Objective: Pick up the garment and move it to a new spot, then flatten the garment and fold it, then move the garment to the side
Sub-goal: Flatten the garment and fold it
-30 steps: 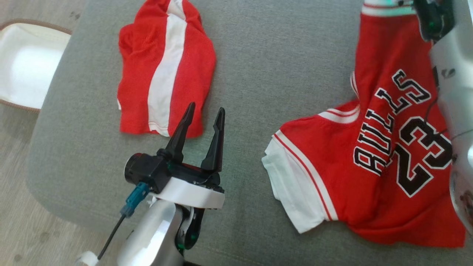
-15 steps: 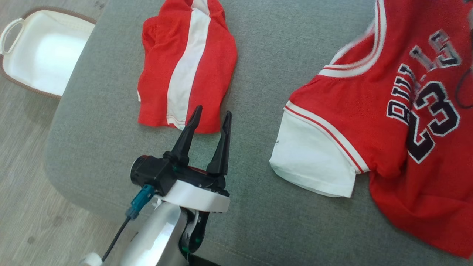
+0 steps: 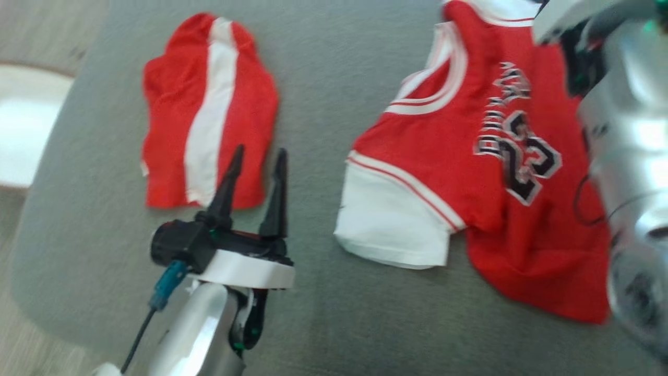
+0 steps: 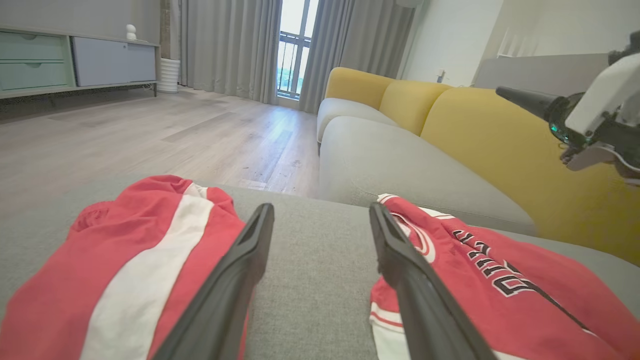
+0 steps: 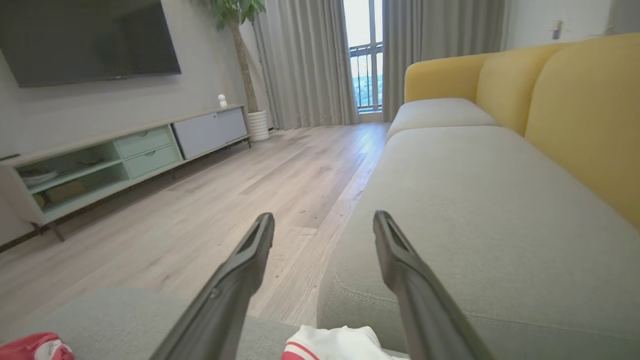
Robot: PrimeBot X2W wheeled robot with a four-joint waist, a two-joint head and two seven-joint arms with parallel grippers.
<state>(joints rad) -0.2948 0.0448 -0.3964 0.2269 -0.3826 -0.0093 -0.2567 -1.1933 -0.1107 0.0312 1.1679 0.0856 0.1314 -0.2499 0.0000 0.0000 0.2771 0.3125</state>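
A red jersey (image 3: 459, 156) with white trim and black lettering lies rumpled on the grey cushion (image 3: 323, 78), one white-edged corner toward me. My right gripper (image 5: 324, 220) is open and empty above the jersey's white edge (image 5: 340, 342). Its pale forearm (image 3: 626, 130) stands over the jersey's right side. My left gripper (image 3: 260, 151) is open and empty at the near hem of red shorts (image 3: 209, 109) with a white stripe. In the left wrist view its fingers (image 4: 321, 210) point between the shorts (image 4: 125, 265) and the jersey (image 4: 500, 300), and the right gripper (image 4: 550, 107) hangs at the upper right.
A white basket (image 3: 21, 125) sits on the wooden floor past the cushion's left edge. Beyond the cushion runs a sofa with a grey seat (image 5: 475, 200) and yellow backs (image 4: 500, 150). A low cabinet (image 5: 125, 150) lines the far wall.
The right gripper has opened and let go of the jersey, which has dropped from hanging to lying on the cushion. The head camera has shifted. The left gripper has stayed open.
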